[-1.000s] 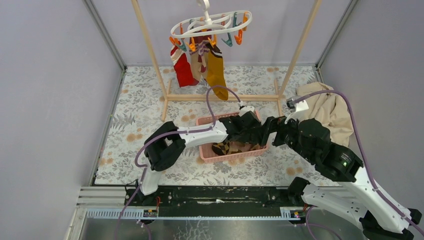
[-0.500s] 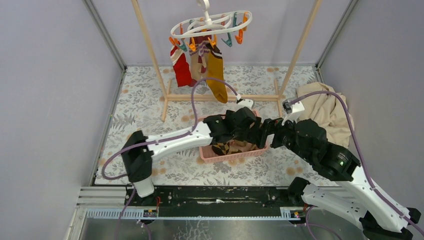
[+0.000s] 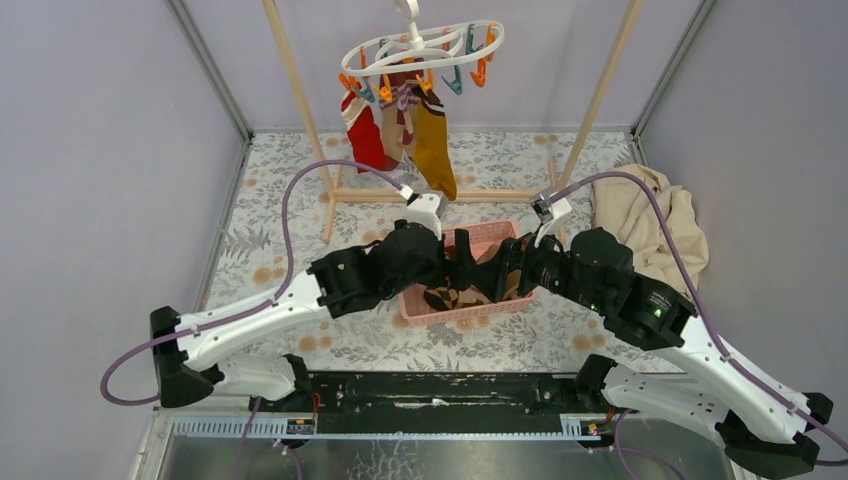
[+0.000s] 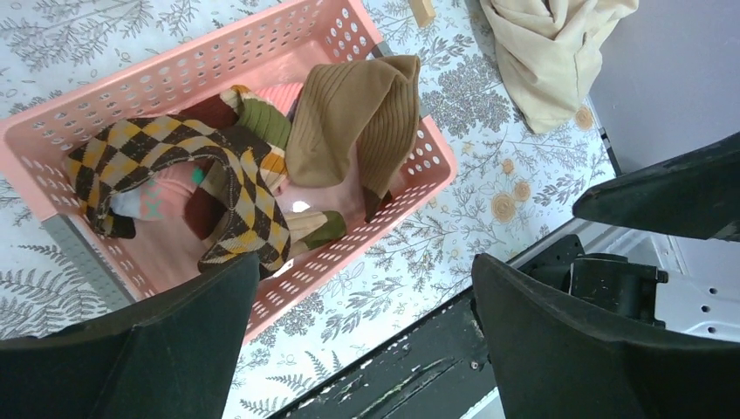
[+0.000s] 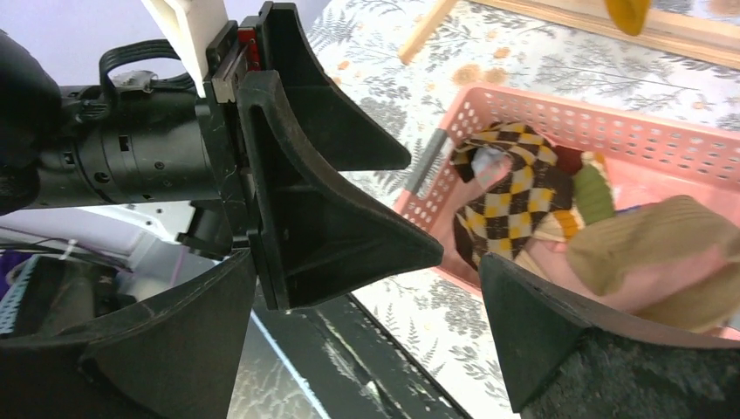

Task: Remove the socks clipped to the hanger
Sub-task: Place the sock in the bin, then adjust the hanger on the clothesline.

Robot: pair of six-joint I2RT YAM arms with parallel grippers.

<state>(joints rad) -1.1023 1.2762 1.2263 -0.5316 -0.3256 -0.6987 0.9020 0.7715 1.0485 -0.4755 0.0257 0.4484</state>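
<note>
Top external view: red, brown and mustard socks [image 3: 400, 130] are hanging clipped to the white hanger [image 3: 425, 45] on the wooden rack [image 3: 296, 92], above the floral surface [image 3: 290, 220]. Both arms are reaching over the pink basket [image 3: 480, 232], where argyle and brown socks are lying; the left end effector [image 4: 365, 262] and right end effector [image 5: 366, 262] are both gaping wide, gripping nothing.

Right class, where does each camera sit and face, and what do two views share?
Top external: above, behind the bases, looking down at the hanger, clipped socks, both arms.
Left wrist: on the left gripper, looking down into the pink basket; open fingers show.
Right wrist: on the right gripper, facing the left gripper and the basket; open fingers show.
Shared: both wrists see the argyle sock.
</note>
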